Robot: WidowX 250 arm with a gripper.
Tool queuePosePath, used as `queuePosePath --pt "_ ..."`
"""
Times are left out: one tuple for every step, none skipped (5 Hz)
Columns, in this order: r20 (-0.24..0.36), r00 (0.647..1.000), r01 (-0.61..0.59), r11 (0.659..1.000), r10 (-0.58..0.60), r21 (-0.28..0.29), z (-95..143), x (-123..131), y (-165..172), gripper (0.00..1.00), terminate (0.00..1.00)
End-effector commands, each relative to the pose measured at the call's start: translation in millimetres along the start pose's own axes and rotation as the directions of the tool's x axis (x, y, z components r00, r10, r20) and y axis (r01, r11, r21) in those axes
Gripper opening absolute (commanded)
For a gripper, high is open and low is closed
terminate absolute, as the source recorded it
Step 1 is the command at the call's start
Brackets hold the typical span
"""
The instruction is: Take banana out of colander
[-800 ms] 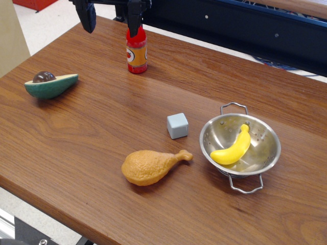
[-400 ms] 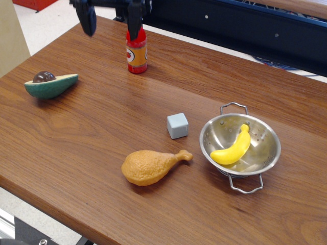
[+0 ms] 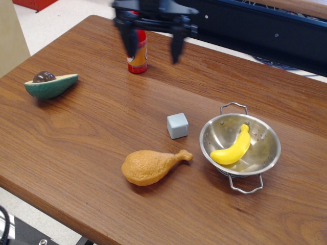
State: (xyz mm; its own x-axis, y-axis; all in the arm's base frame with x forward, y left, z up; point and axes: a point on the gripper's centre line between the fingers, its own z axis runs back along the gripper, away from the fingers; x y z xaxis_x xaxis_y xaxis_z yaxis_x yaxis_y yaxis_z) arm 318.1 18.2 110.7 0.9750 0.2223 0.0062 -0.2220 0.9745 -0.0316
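Observation:
The yellow toy banana (image 3: pixel 232 148) lies inside the shiny steel colander (image 3: pixel 213 133), which stands on the wooden table at the right front. My gripper (image 3: pixel 152 55) hangs open and empty above the back of the table, its two dark fingers wide apart. It is far from the colander, up and to the left of it. The left finger passes in front of a red bottle.
A red bottle with a yellow label (image 3: pixel 138 53) stands at the back. A grey cube (image 3: pixel 177 125) sits just left of the colander. An orange toy drumstick (image 3: pixel 151 166) lies at the front middle. A halved toy avocado (image 3: pixel 50 84) lies at the left.
My gripper has moved to the right along the back of the table and come lower, still open. The banana, the colander and the other things have not moved.

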Motion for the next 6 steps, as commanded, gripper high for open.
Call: queuePosePath --pt "0.045 0.990 0.137 0.981 -0.132 -0.136 19 -22 -63 1.00 0.00" --pt "0.062 0.988 0.147 0.979 -0.140 -0.141 7 -29 -92 1.00 0.00" --pt "0.074 0.985 0.164 0.979 -0.155 -0.124 -8 -35 -114 1.00 0.00" --pt "0.082 0.984 0.163 0.981 -0.155 -0.100 -26 -41 -130 1.00 0.00" --pt "0.105 0.981 0.170 0.982 -0.161 -0.081 -32 -43 -131 1.00 0.00" --pt "0.107 0.981 0.173 0.981 -0.163 -0.085 -33 -44 -127 1.00 0.00"
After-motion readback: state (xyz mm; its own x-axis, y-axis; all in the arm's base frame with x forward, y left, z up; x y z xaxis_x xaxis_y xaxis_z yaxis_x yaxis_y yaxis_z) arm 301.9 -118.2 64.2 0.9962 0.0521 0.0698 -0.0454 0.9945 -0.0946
